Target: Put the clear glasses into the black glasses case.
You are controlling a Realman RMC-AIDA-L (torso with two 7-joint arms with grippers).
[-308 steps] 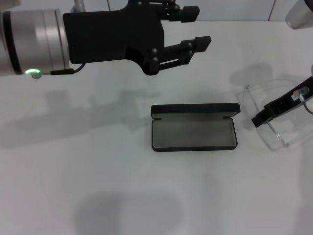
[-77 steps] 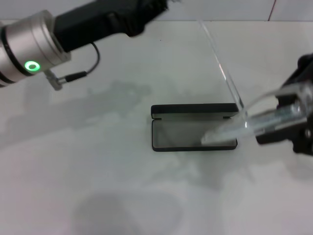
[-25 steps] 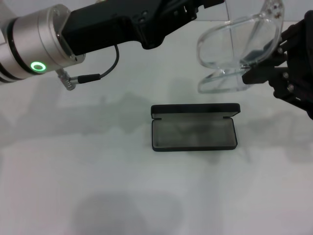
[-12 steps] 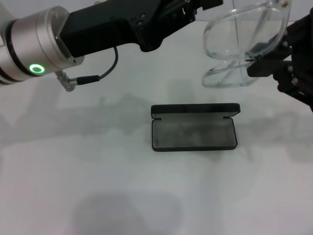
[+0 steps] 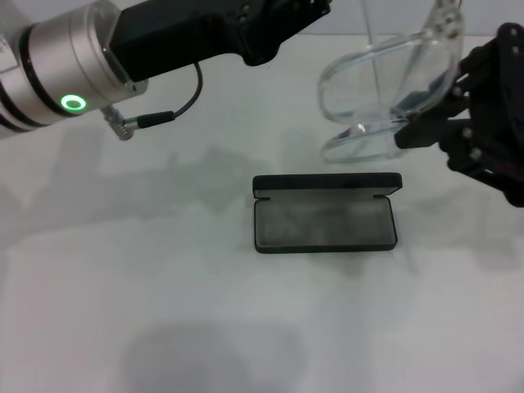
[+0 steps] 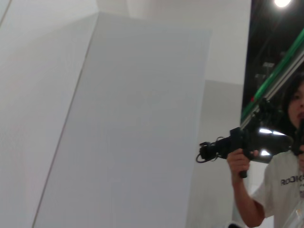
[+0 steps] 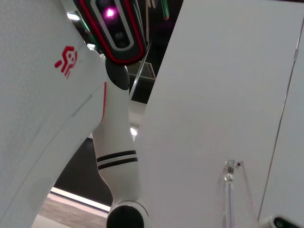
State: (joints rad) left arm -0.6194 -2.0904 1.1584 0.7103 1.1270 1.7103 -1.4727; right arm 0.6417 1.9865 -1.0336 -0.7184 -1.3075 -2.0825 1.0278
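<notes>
Two arms hung above a white table point(image 5: 164, 311). The right gripper point(image 5: 446, 115) clamped the clear glasses point(image 5: 385, 90) in the air, just behind the open black glasses case point(image 5: 325, 223). Bare tabletop surrounded the case. The left gripper point(image 5: 278, 20) reached across high; its finger spacing was hidden.

head: looks down on table point(image 5: 164, 311) | wrists: face outward at walls | shared: clear glasses, in head and right wrist

left gripper point(image 5: 315, 6): fingertips cut off at top edge, head view | right gripper point(image 5: 426, 131): body runs off right edge, fingers blurred behind lens | clear glasses point(image 5: 385, 90): arm tips cut off at top edge
</notes>
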